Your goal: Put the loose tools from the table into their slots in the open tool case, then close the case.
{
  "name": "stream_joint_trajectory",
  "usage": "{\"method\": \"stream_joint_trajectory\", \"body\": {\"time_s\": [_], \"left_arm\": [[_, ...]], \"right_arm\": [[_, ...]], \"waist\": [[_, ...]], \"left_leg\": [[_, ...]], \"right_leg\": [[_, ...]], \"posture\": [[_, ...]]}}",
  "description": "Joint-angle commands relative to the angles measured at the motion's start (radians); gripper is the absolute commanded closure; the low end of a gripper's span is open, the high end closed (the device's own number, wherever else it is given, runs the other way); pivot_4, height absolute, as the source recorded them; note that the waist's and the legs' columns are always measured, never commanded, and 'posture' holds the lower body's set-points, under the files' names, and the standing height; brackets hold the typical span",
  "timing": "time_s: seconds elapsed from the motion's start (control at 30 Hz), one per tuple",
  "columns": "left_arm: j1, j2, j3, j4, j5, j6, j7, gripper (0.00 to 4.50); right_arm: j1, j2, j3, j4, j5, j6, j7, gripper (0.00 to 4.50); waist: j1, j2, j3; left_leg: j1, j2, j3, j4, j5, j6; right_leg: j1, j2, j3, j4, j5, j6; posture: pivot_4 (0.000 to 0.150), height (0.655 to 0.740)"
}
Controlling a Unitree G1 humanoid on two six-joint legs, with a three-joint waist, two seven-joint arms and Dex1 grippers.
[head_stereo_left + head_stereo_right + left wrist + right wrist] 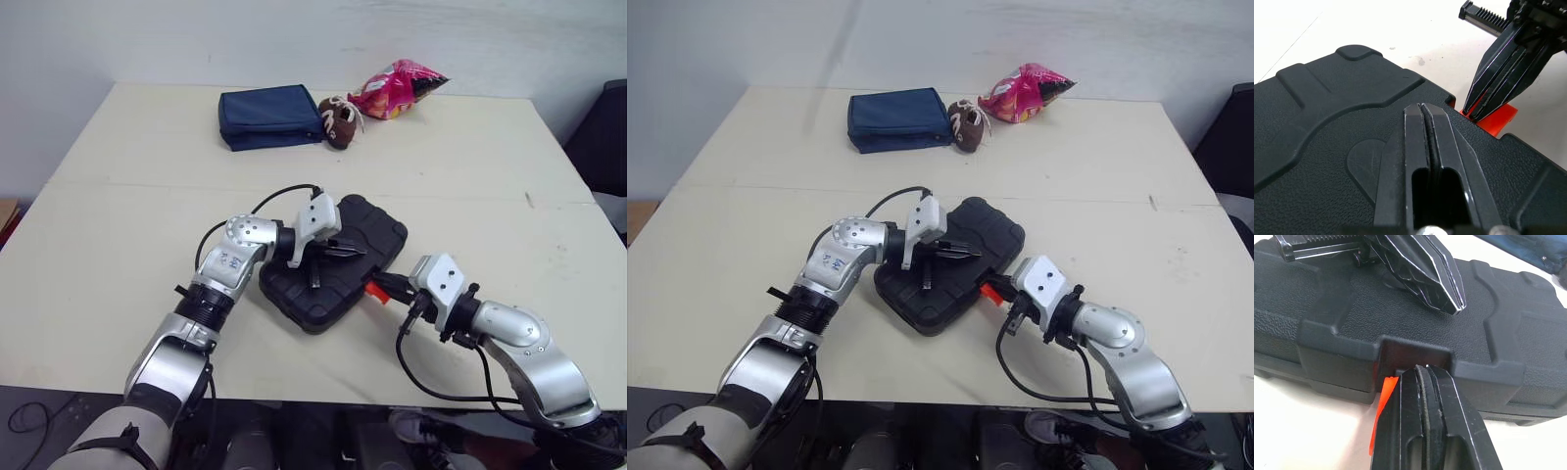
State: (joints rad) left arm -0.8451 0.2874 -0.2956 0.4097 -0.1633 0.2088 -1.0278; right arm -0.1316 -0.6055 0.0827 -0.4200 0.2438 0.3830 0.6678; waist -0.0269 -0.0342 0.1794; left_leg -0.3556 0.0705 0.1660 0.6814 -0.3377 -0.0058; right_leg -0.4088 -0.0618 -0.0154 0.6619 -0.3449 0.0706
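the lid of the tool case (377,230) is down, so everything inside it is hidden from me. the orange latch (1498,120) on the case's near edge is half covered by my right fingers, and i cannot tell whether it is snapped home or only lying against the case. in the right wrist view only a sliver of orange peeks out beside my own fingers, just below the notch in the lid's edge. part of the lid is hidden under my left arm in the head views.

the case lies flat on the table (118,196), skewed, with one long edge turned toward me. my left gripper (355,252) rests on top of the lid near its middle, both fingers pressed together with nothing between them, tips pointing toward the latch side. my right gripper (380,287) comes in from the near right, low over the table. its fingers are also closed against each other, the tips touching the orange latch right at the case's edge; i see nothing pinched between them. the two grippers are near each other, apart, one on the lid and one at its rim.

well beyond the case, at the far side of the table, lie a blue pouch (269,117), a small brown shoe (338,122) touching it, and a pink snack packet (397,88).
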Motion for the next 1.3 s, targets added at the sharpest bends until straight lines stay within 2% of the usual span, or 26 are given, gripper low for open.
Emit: {"method": "stream_joint_trajectory", "body": {"time_s": [0.03,0.2,0.4,0.73,0.97,1.3], "left_arm": [[0.052,0.003,-0.029,0.031,0.041,0.036,0.002,4.48],[0.072,0.009,-0.023,0.018,0.045,0.057,0.006,4.48],[0.086,0.012,-0.019,0.001,0.046,0.076,0.014,4.48],[0.105,0.022,-0.014,-0.032,0.044,0.106,0.02,4.48],[0.121,0.029,-0.023,-0.052,0.049,0.122,0.019,4.48],[0.127,0.048,-0.09,-0.046,0.106,0.132,0.011,4.48]], "right_arm": [[-0.036,0.004,0.003,-0.029,-0.001,0.015,0.0,4.5],[-0.074,0.004,0.037,-0.033,-0.012,0.054,0.012,4.5],[-0.042,-0.039,0.049,-0.048,-0.031,0.097,0.034,4.5],[0.108,-0.157,0.009,-0.067,-0.011,0.152,0.1,4.5],[0.074,-0.036,0.046,0.028,-0.027,0.124,0.038,4.5],[0.008,0.079,0.094,0.117,-0.044,0.03,0.044,4.5]], "waist": [[-0.001,0.001,0.0],[-0.003,0.001,-0.002],[-0.003,0.003,-0.008],[-0.004,0.006,-0.013],[-0.005,0.006,-0.015],[-0.003,0.008,-0.02]], "left_leg": [[0.0,0.0,0.0,0.0,0.0,0.0],[0.001,0.0,0.0,0.0,0.0,0.0],[0.002,0.001,0.0,-0.001,0.0,0.0],[0.003,0.0,0.0,-0.003,0.0,0.0],[0.003,0.001,0.0,-0.003,-0.001,-0.001],[0.005,0.002,0.001,-0.004,-0.001,-0.001]], "right_leg": [[0.0,0.0,0.0,0.0,0.0,0.0],[0.0,0.0,0.0,0.0,0.0,0.0],[0.001,0.0,0.0,0.0,0.0,0.0],[0.002,0.0,0.001,-0.001,0.0,0.0],[0.002,0.001,0.001,-0.001,0.0,0.0],[0.003,0.002,0.001,-0.001,-0.001,-0.001]], "posture": [[0.15,0.74],[0.15,0.74],[0.15,0.74],[0.15,0.74],[0.15,0.74],[0.15,0.74]]}}
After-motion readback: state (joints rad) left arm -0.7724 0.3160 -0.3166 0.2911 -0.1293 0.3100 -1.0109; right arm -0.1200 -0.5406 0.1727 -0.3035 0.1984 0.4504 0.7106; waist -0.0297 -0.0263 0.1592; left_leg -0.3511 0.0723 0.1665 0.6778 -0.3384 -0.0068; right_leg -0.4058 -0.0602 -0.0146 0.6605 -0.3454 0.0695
